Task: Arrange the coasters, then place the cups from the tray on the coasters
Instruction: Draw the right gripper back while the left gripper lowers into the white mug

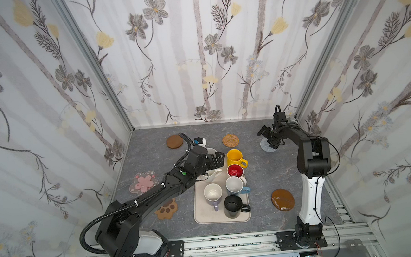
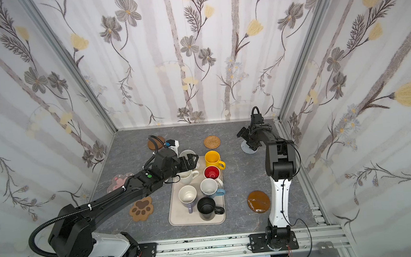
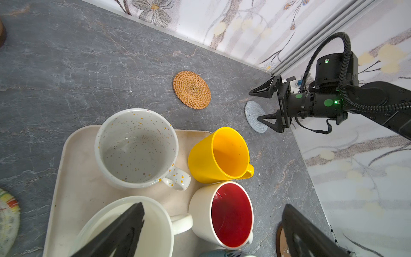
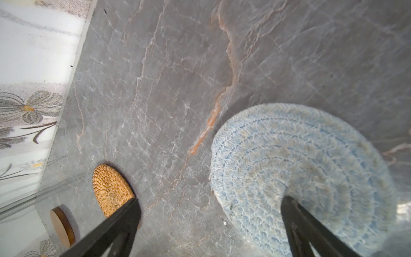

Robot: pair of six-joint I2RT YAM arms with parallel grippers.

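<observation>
The beige tray [image 1: 201, 216] holds several cups: yellow [image 1: 235, 156], red-inside white [image 1: 235, 170], light blue [image 1: 234, 185], lavender [image 1: 212, 193], black [image 1: 232, 205], cream [image 3: 155, 231] and speckled [image 3: 135, 146]. My left gripper [image 3: 213, 220] hovers open above the cream and red-inside cups, holding nothing. At the back right my right gripper [image 4: 211, 213] stands open, with one finger over the grey-blue coaster [image 4: 300, 169] lying flat on the table. Other coasters lie around: wooden disc [image 1: 174, 141], rattan [image 1: 230, 140], pink flower [image 1: 144, 181], paw [image 1: 167, 208] and amber [image 1: 282, 199].
Flowered walls close in the grey marbled table [image 1: 261, 180] on three sides. The left arm [image 1: 154, 196] stretches across the table's left half and hides part of the tray's far corner. A whitish round mat with coloured flecks [image 3: 7, 220] shows at the edge of the left wrist view.
</observation>
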